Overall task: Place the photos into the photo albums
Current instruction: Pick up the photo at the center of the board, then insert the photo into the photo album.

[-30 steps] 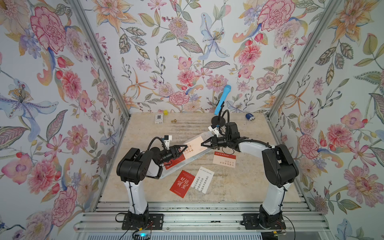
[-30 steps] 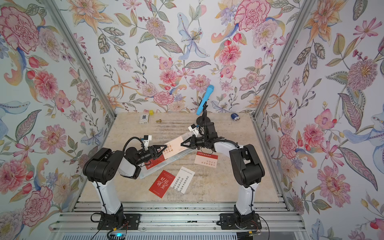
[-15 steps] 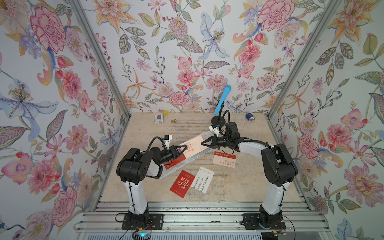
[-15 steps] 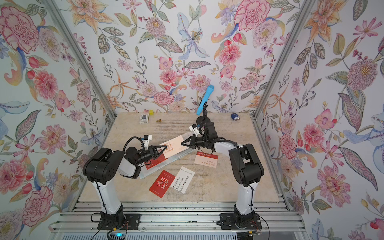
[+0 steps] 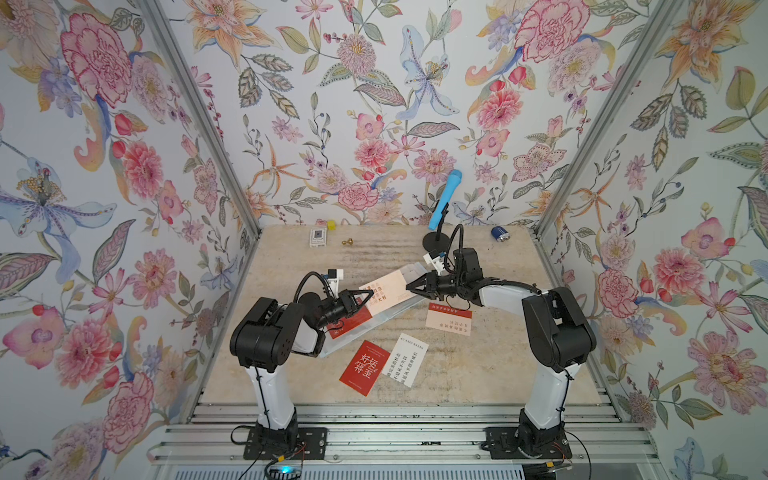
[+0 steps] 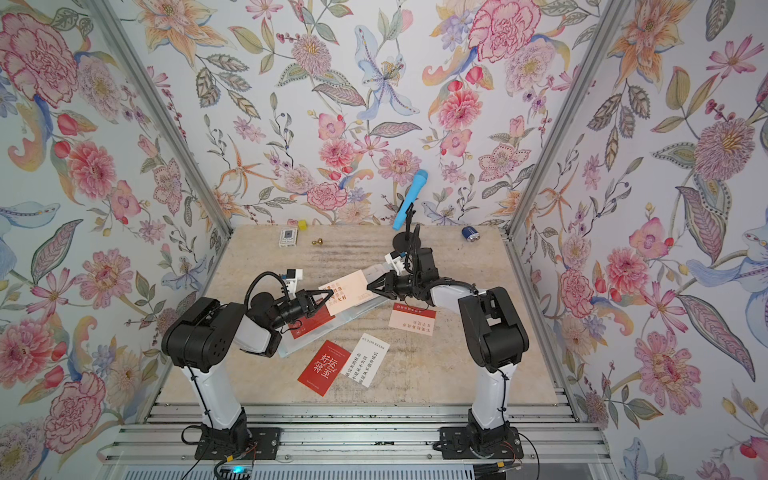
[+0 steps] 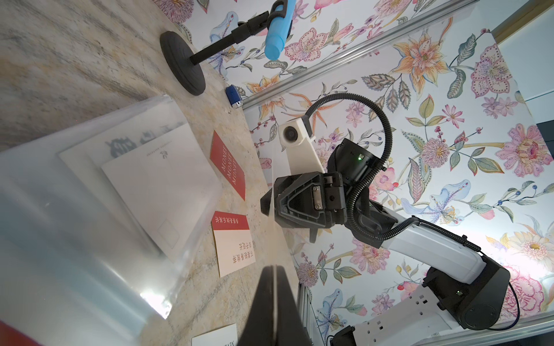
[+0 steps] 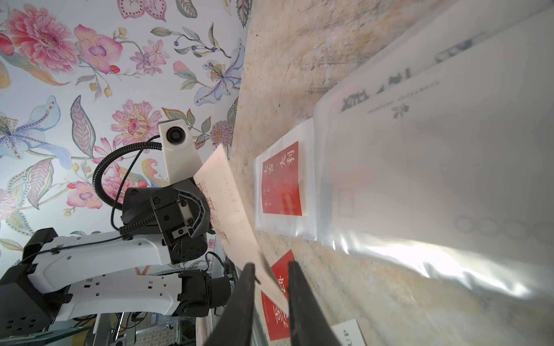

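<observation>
Above the open photo album (image 5: 390, 313), I am pinching a pale pink card (image 5: 386, 291) with my left end effector (image 5: 368, 294). Its jaws are pressing flat together on one end of the card, which is showing in the left wrist view as a thin line running out from between the fingertips (image 7: 262, 302). At the card's other end, my right end effector (image 5: 410, 285) is standing with its jaws a little apart. The card is passing through the gap, touching one finger (image 8: 244, 299) while the other is sitting clear of it. The card is hanging tilted over the album, off its pages.

The album is lying open on the bench (image 5: 478, 374). A red card with white lettering (image 8: 281, 179) is sitting inside one of its clear sleeves, and pale cards (image 7: 156, 185) are showing through the cloudy pages.

Beside the album, toward my right arm, a red MONEY card (image 7: 227, 167) and a pale card with a red band (image 5: 449, 320) are lying flat. Between the album and my bases, a red card with large white characters (image 5: 365, 368) and a white card with black text (image 5: 406, 365) are lying side by side. Beyond the album, by the back wall, a blue microphone on a black stand (image 5: 444, 199) is standing just behind my right end effector. A small blue cylinder (image 5: 500, 233), a small white box (image 5: 319, 238), a yellow cube (image 5: 331, 225) and a small brass piece (image 5: 347, 241) are sitting well apart from the album.
</observation>
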